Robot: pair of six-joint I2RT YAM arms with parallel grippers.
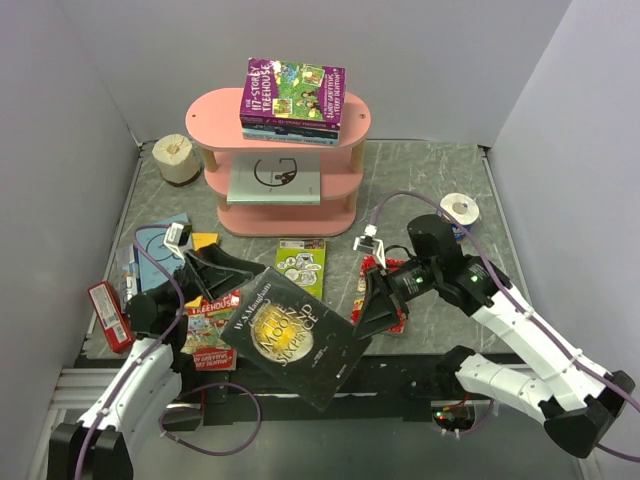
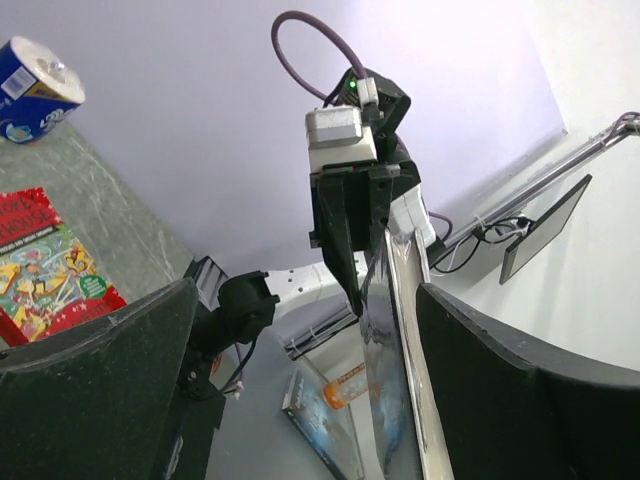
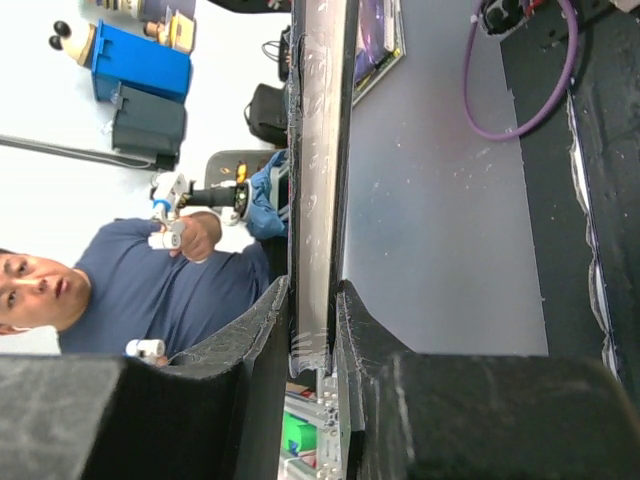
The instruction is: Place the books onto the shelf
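A black book with a gold emblem (image 1: 290, 335) hangs tilted above the table's front edge. My right gripper (image 1: 365, 310) is shut on its right edge; the right wrist view shows the book's edge (image 3: 318, 150) pinched between both pads (image 3: 315, 330). My left gripper (image 1: 215, 275) stands open around the book's left edge. In the left wrist view the book (image 2: 400, 350) lies close to one finger, with a wide gap to the other. The pink shelf (image 1: 355, 125) stands at the back, with a stack of books (image 1: 292, 95) on its top board and a pale book (image 1: 275, 180) on the middle tier.
On the table lie a lime green book (image 1: 301, 262), a red book (image 1: 362, 290) under my right gripper, a colourful book (image 1: 208, 335) and a light blue one (image 1: 160, 240) at the left. Paper rolls (image 1: 177, 158) (image 1: 460, 208) stand on both sides of the shelf. A red object (image 1: 108, 315) leans at the left wall.
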